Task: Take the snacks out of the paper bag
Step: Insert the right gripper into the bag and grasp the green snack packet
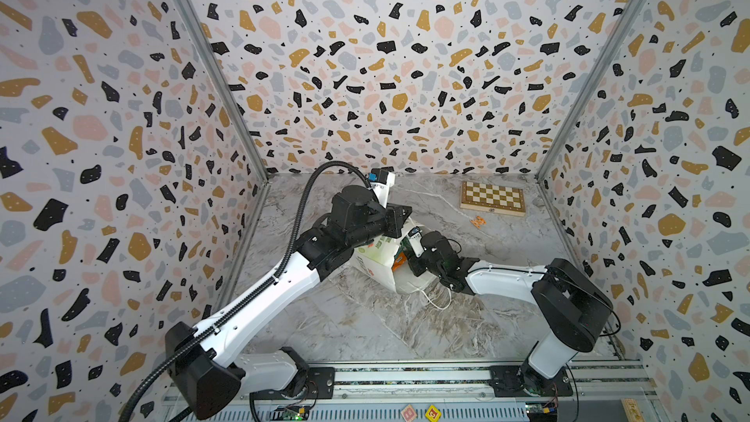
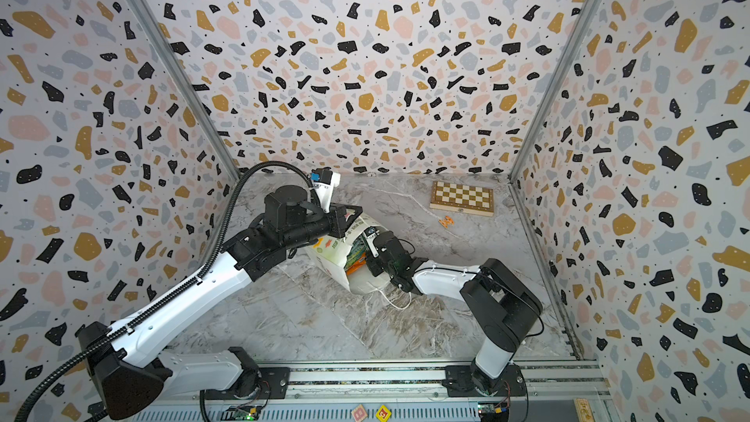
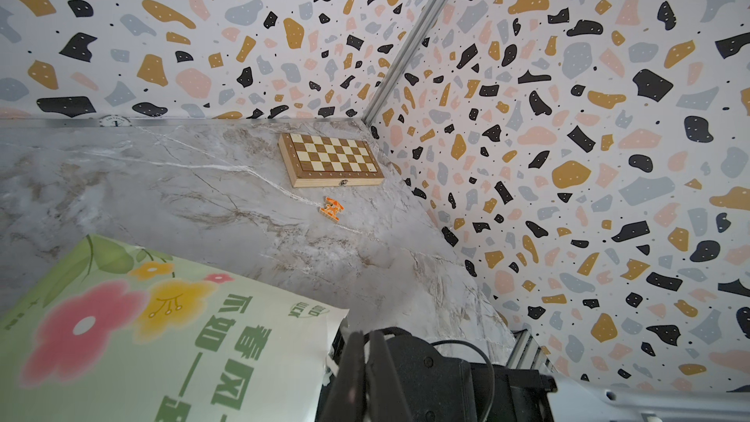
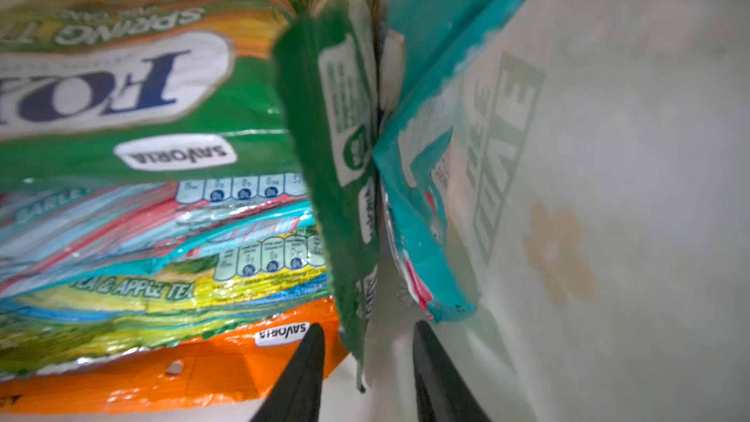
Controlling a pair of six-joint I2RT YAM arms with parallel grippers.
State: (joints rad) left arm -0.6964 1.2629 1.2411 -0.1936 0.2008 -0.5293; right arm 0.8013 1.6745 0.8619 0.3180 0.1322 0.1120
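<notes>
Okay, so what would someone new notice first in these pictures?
Probably the paper bag lying on its side mid-table, with the right gripper reaching into its mouth, jaws apart on either side of a green packet. The right wrist view shows the snacks stacked inside, glossy green, teal and orange. In both top views a chessboard sits in the far right corner.
</notes>
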